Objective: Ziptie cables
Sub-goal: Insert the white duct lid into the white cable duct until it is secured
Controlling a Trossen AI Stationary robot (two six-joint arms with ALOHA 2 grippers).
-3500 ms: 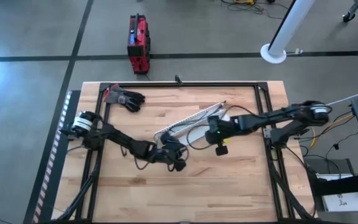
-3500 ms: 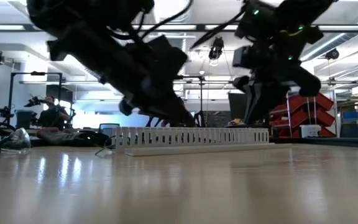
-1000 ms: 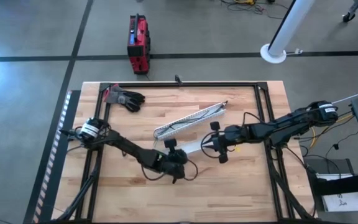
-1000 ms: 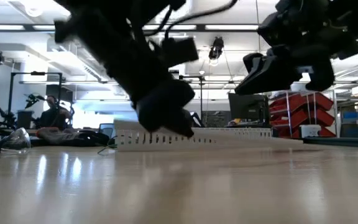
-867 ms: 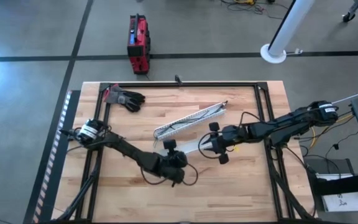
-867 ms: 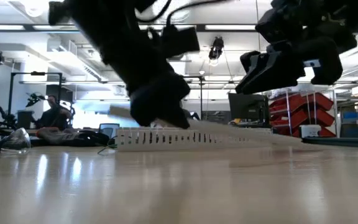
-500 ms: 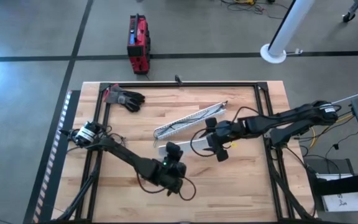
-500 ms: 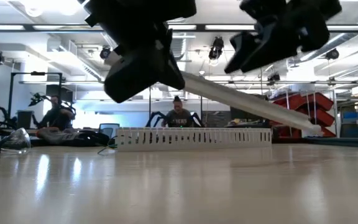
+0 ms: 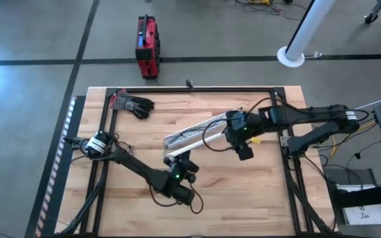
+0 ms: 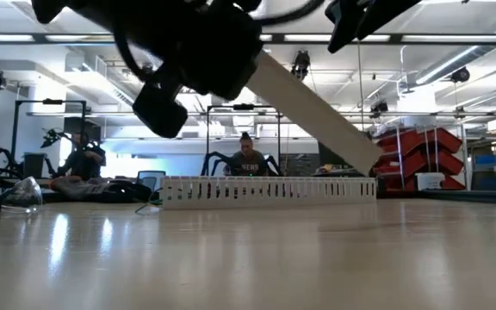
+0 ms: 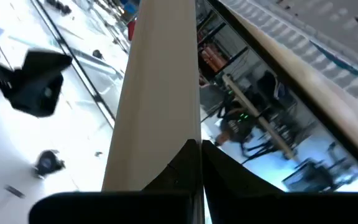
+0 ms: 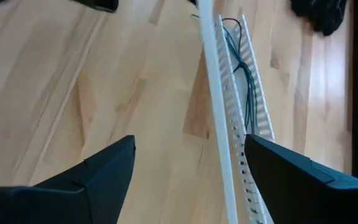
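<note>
A long white slotted channel (image 9: 200,127) lies slantwise on the table's middle, standing on its base (image 10: 265,189). The cables (image 12: 248,93), thin green and dark wires, lie inside it. My left gripper (image 9: 180,162) hangs near the channel's left end, shut on the flat white lid (image 10: 317,108), which slants down toward the channel's right end. My right gripper (image 9: 231,127) hovers over the channel's right part, open (image 12: 190,140), with the lid and the channel below its fingers and nothing between them. My left gripper pinches the lid's left end (image 11: 166,143) between its two shut fingers, which lie along the strip. That end is lifted high, and the lid slants down to its free end (image 10: 367,164) at the channel's right end. Whether that end rests on anything, I cannot tell.
A black glove (image 9: 134,104) lies at the table's far left corner. Black frame rails (image 9: 197,88) run along the far and side edges. Bare wood (image 9: 243,198) stretches along the near edge. People sit in the room beyond the table (image 10: 246,164).
My right gripper has let go of the lid's right end and has gone up and toward the far edge, over the channel. My left gripper has risen with its end of the lid. The lid, level before, now slants steeply with its right end low.
</note>
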